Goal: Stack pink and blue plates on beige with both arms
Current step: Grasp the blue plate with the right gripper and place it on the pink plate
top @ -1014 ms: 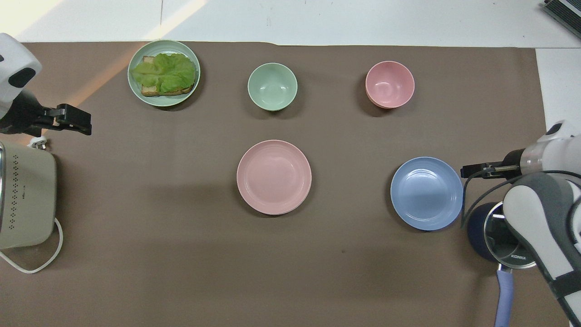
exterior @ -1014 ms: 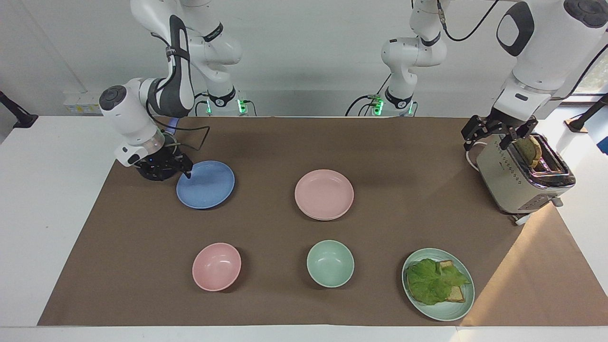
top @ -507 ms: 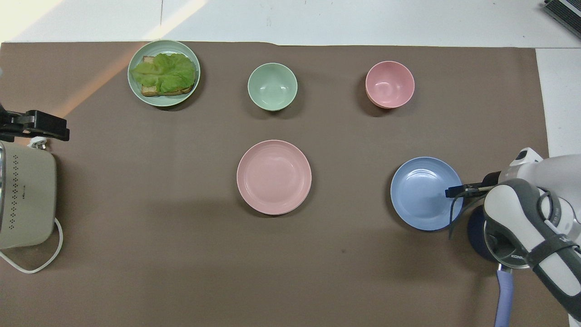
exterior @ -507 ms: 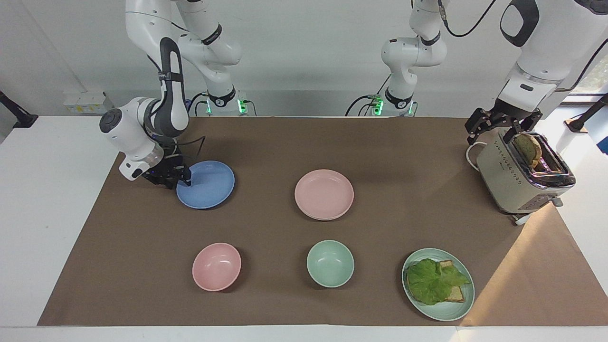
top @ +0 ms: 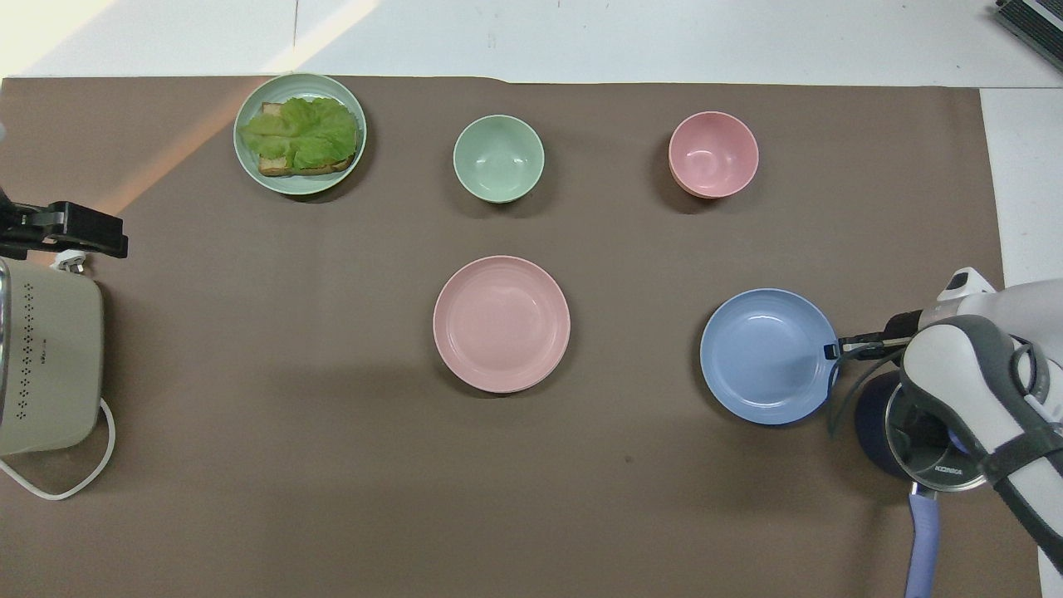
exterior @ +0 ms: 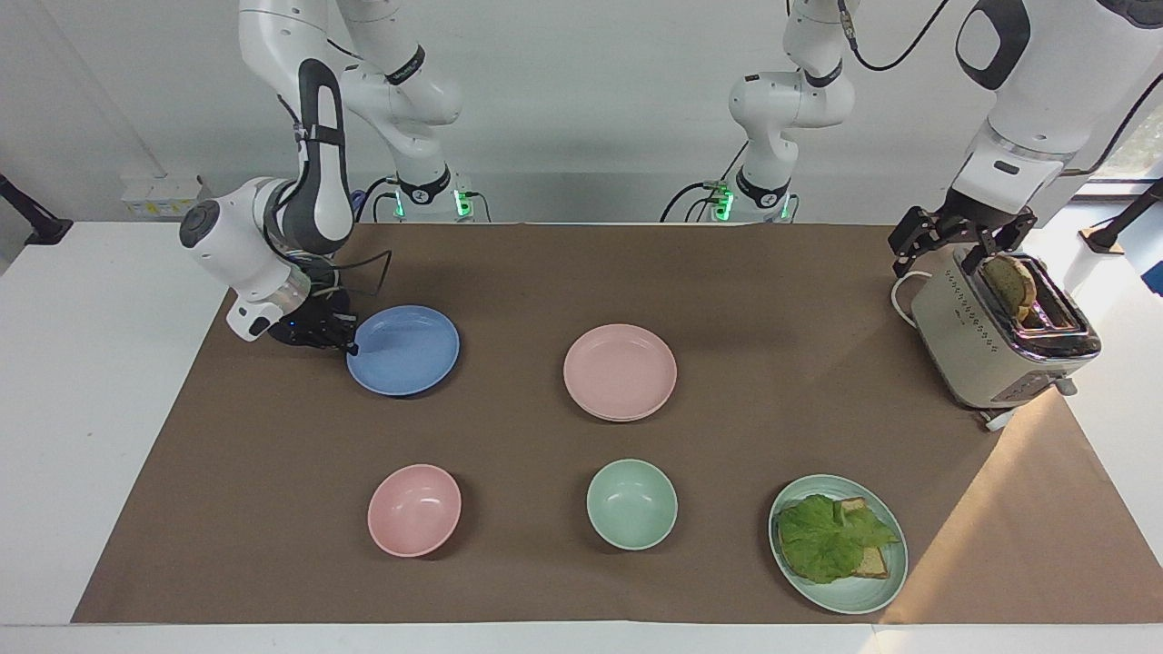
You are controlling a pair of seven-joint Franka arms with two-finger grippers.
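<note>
The blue plate sits toward the right arm's end of the table. My right gripper is low beside it and shut on its rim at the edge toward that end. The pink plate lies in the middle of the mat. Only a thin pale edge shows of the beige plate, under the pink plate's rim. My left gripper hangs open over the toaster with nothing between its fingers.
A slice of bread stands in the toaster. Farthest from the robots stand a pink bowl, a green bowl and a green plate with lettuce on bread. A dark lidded pot with a blue handle sits under the right arm.
The right gripper closed on the blue plate's rim, and the plate has shifted a little toward the middle of the table. The left gripper rose slightly over the toaster.
</note>
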